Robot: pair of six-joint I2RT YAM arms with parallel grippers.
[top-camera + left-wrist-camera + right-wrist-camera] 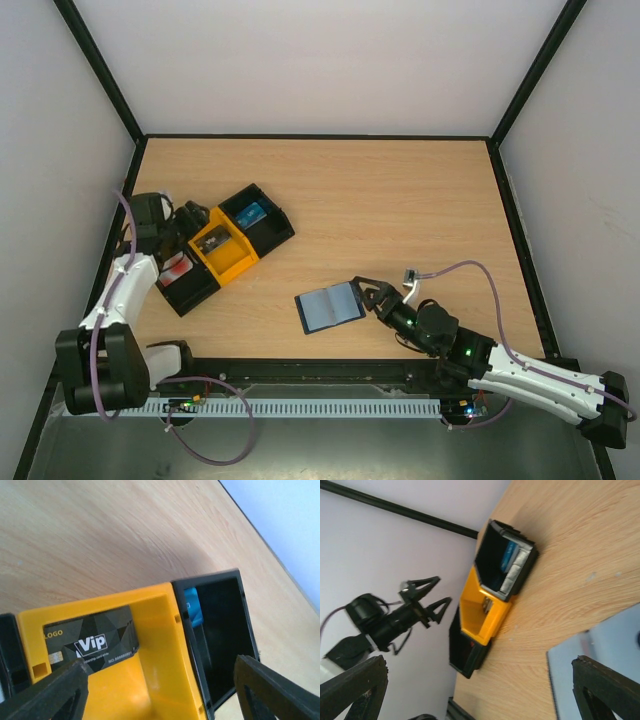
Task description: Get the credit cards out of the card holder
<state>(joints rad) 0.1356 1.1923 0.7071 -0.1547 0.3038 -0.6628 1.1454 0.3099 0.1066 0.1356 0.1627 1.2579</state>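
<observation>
The card holder (328,308) lies open on the table, grey-blue panels up; its corner shows in the right wrist view (605,642). The dark patterned card (212,241) lies in the yellow tray (240,265), seen close in the left wrist view (92,640). The blue card (252,212) stands in the far black tray (280,228). The white card with a red mark (176,267) lies in the near black tray (195,292). My left gripper (190,218) hovers open and empty over the yellow tray (170,645). My right gripper (365,293) is open at the holder's right edge.
The three trays sit joined in a diagonal row at the table's left. Black frame rails run along the table edges, with white walls behind. A cable (480,270) loops over the table beside the right arm.
</observation>
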